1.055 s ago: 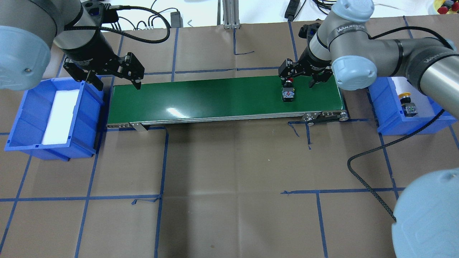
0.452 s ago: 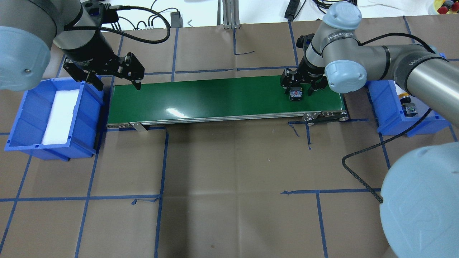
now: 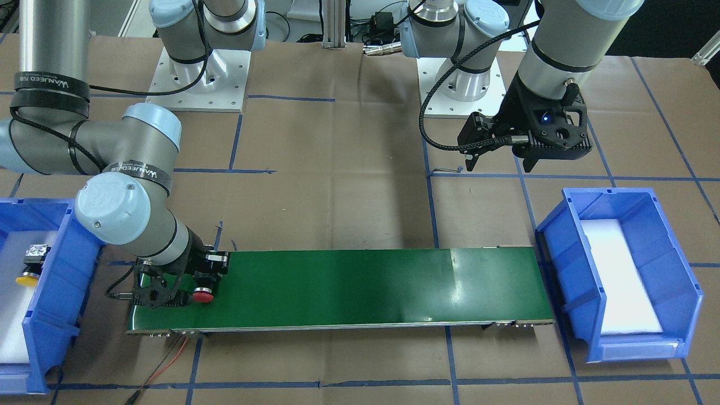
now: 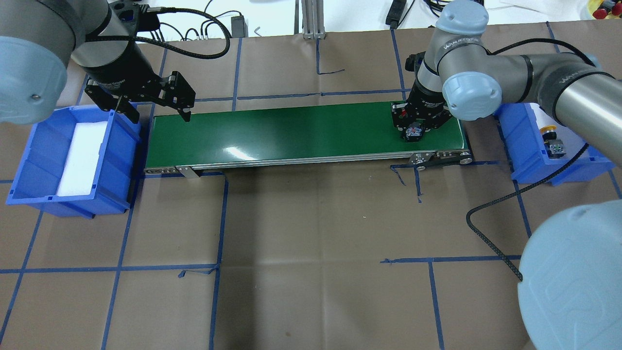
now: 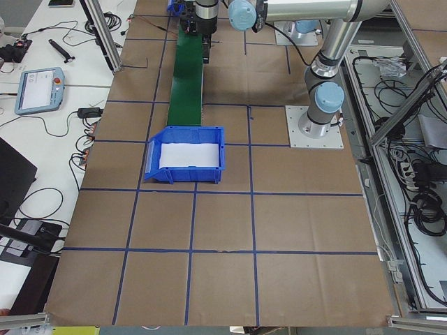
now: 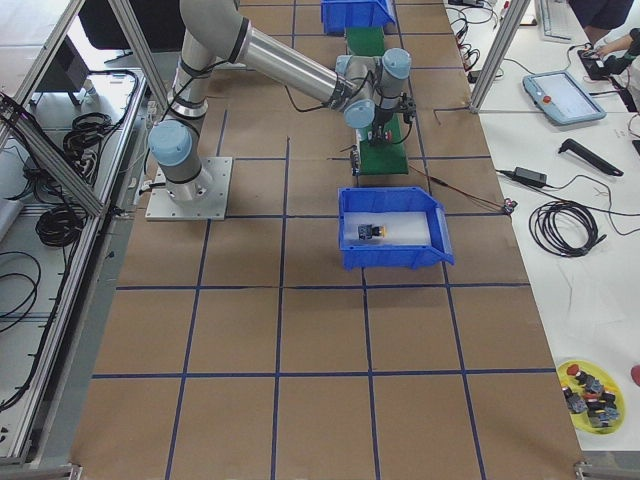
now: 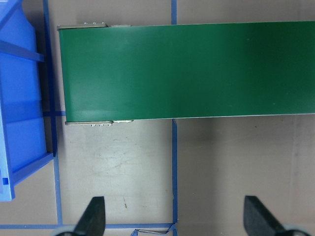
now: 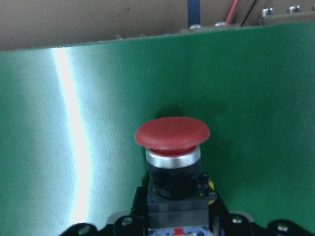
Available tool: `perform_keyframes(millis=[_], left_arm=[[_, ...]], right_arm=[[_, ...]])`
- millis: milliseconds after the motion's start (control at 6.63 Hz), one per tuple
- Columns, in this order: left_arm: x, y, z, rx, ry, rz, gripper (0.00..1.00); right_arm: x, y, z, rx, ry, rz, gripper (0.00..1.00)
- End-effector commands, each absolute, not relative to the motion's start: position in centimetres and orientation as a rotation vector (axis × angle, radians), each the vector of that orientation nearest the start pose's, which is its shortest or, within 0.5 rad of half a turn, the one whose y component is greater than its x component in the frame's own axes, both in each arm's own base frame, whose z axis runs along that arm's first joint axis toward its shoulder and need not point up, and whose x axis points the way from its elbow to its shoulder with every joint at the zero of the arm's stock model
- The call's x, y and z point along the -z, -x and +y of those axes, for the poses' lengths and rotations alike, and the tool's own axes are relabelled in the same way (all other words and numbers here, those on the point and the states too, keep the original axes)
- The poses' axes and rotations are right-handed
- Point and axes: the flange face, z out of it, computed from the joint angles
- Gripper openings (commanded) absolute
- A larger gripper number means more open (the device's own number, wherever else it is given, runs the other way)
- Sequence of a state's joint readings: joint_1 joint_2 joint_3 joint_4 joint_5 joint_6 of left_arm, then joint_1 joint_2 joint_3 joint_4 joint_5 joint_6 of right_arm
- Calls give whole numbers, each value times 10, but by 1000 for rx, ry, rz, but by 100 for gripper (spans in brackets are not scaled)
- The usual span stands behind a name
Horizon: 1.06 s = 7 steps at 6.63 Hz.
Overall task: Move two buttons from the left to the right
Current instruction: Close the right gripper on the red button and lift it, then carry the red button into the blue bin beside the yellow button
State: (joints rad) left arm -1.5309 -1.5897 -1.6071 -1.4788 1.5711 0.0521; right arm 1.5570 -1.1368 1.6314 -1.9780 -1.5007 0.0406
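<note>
The red-capped button lies on its side at the right end of the green conveyor belt, cap away from the wrist camera. My right gripper is shut on its black body; it also shows in the front view with the red cap sticking out. The yellow-capped button lies in the right blue bin. My left gripper is open and empty above the belt's left end, its fingers wide apart.
A blue bin with a white foam liner stands off the belt's left end. A black cable loops over the table at front right. A yellow dish of spare buttons sits on a side table.
My right gripper has come down over the red button and narrowed onto it. The left arm has not moved.
</note>
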Motion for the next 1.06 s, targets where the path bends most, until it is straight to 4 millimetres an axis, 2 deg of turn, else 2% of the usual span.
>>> perform_keyframes(millis=[0, 151, 301, 452, 603, 754, 904], left_arm=[[-471, 113, -508, 60, -19, 3139, 100], [-470, 113, -508, 58, -19, 3139, 100], [-470, 113, -508, 58, -19, 3139, 100], [-471, 113, -507, 60, -19, 3139, 100], [-471, 113, -507, 60, -19, 3139, 100], [-471, 113, -507, 58, -19, 3139, 100], [-471, 113, -507, 58, -19, 3139, 100]], right_arm=[[-302, -123, -615, -85, -82, 3135, 1], [-337, -115, -610, -96, -68, 3137, 1], [-350, -90, -616, -97, -53, 3144, 0], [-374, -51, -614, -47, -67, 3185, 1], [-408, -6, -597, -1, -97, 3213, 1], [-418, 59, -586, -34, -91, 3207, 1], [-412, 112, -583, -45, -66, 3194, 1]])
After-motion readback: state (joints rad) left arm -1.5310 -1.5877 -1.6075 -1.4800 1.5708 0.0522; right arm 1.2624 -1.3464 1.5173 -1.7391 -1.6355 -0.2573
